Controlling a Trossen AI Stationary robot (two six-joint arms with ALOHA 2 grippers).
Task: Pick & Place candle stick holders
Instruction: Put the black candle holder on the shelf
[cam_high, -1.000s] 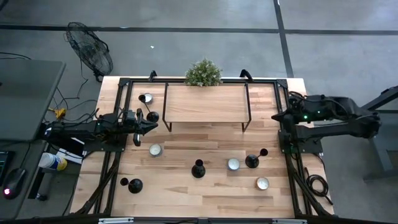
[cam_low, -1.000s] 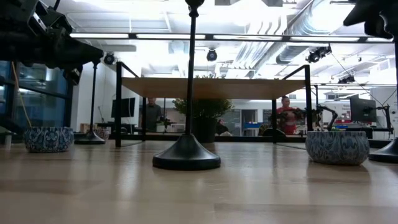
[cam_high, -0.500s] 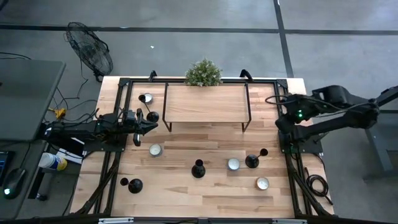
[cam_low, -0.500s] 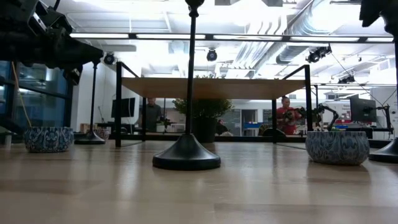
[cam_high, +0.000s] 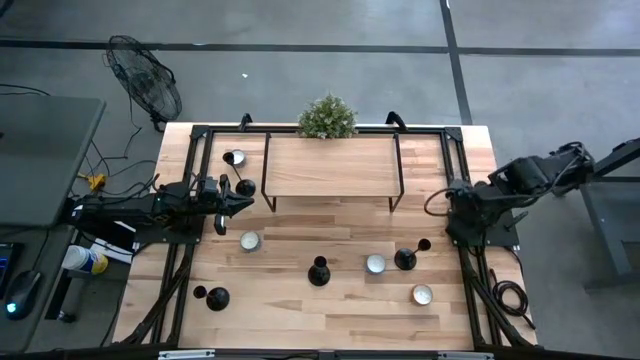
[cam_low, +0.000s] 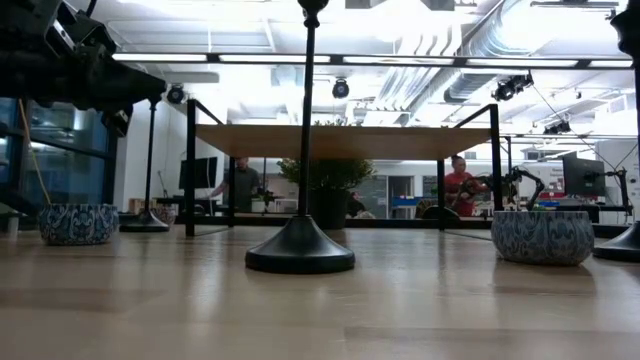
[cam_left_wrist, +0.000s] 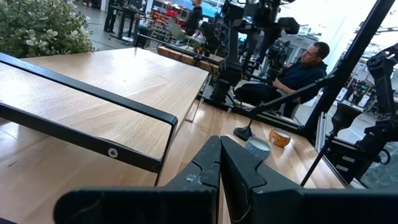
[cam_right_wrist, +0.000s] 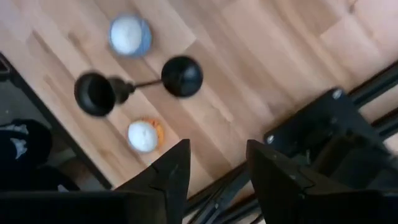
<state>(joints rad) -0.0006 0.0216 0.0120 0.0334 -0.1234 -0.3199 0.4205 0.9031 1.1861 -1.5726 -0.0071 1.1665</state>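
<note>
Hovering to the side of 1 candle stick holder (cam_right_wrist: 140, 84), the right end effector (cam_right_wrist: 214, 165) gapes; the left end effector (cam_left_wrist: 219, 163) is closed, empty.

Matt black candle stick holders (cam_high: 319, 271), pale wood table (cam_high: 340, 315)

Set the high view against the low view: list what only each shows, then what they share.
Only the high view: the floor fan and the front-left candle stick holder.
Only the low view: two people in the room behind the table, and the ceiling lights.
Both: the wooden shelf, the centre candle stick holder and the plant.
</note>
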